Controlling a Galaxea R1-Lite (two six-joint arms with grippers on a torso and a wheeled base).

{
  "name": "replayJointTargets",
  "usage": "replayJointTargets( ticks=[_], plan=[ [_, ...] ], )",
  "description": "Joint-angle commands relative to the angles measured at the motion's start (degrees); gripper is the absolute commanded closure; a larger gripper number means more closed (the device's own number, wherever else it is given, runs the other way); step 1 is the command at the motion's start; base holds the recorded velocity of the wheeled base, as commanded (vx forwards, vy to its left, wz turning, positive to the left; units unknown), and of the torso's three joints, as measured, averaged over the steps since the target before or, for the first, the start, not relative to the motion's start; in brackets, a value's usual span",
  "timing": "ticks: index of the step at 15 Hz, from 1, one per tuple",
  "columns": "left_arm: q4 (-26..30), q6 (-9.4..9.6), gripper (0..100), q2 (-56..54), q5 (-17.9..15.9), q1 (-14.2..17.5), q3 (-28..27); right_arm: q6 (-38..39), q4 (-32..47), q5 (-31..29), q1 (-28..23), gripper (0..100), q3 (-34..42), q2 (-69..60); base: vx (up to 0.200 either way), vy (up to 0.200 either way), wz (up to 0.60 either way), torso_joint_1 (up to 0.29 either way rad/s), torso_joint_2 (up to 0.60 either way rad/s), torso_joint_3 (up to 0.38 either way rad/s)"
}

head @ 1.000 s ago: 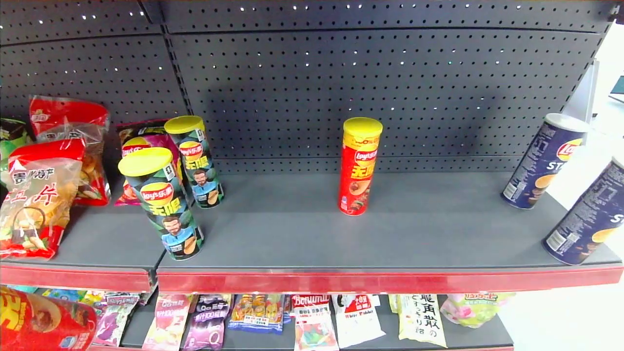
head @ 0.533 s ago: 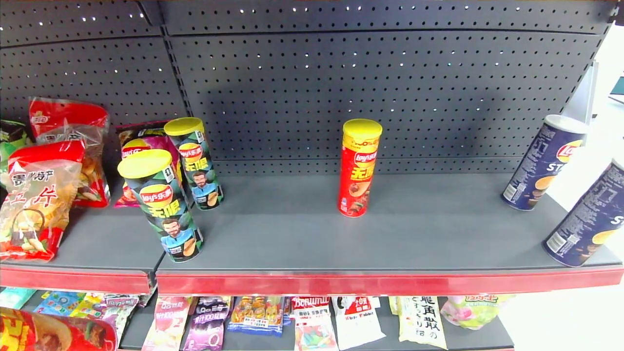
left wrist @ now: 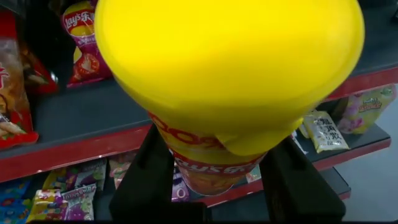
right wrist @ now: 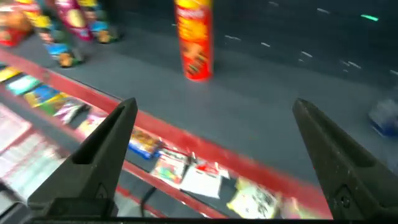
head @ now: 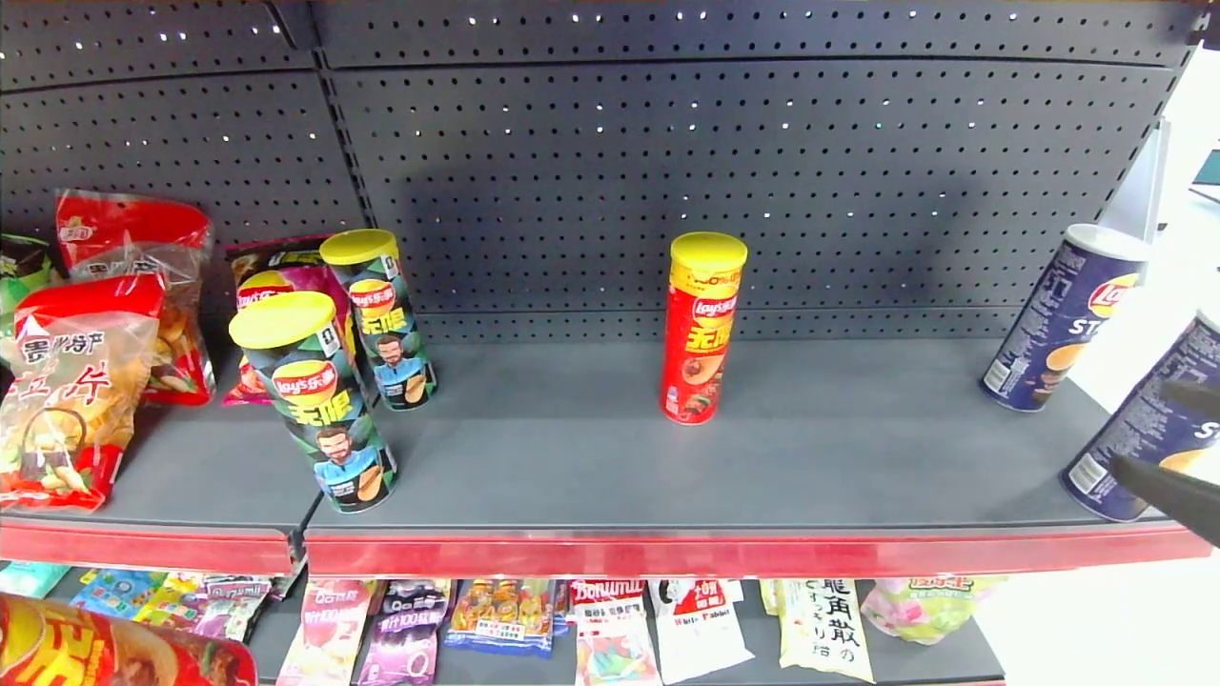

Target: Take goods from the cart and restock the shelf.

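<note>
Where things stood on the shelf in front of me

On the upper shelf (head: 572,476) the middle can (head: 703,329) stood alone, well apart from the rest. To its left stood the front left can (head: 310,400) near the front edge, and the rear left can (head: 379,319) just behind it. A bag (head: 276,276) leaned behind both, before the back panel (head: 667,171). Farther left lay the snack bags (head: 76,381), one before another. At the right end stood the rear right can (head: 1063,319), and the front right can (head: 1144,429) stood before it by the front edge, with my right jaws spread just in front of that can. Below, packets (head: 610,629) lay in a row on the lower shelf (head: 915,657). The held can (left wrist: 224,93) sat between my left jaws, low and to the left, before the shelf.
</note>
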Motion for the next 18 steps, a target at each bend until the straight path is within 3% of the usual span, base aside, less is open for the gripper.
replayJointTargets(
  ticks=[1, 3, 11, 18],
  plan=[
    [-0.1, 0.00, 100, 1.0, -0.2, -0.1, 0.2, -0.1, -14.0, 9.7, 4.6, 0, -5.4, 26.2, 0.000, 0.000, 0.00, 0.000, 0.00, 0.000],
    [-0.2, 0.09, 100, 1.7, 0.3, -0.1, 0.0, -0.3, -17.7, 12.3, 4.4, 0, -10.4, 35.4, 0.000, 0.000, 0.00, 0.000, 0.00, 0.000],
    [-0.2, 0.53, 100, 1.6, 0.4, -0.1, -0.9, -7.0, -18.2, 23.4, 3.2, 0, -23.0, 52.8, 0.000, 0.000, 0.00, 0.000, 0.00, 0.000],
    [-0.2, 1.49, 100, 1.8, 0.4, -0.1, -1.3, -10.3, -18.3, 25.0, 1.1, 0, -33.1, 62.6, 0.000, 0.000, 0.00, 0.000, 0.00, 0.000]
  ],
)
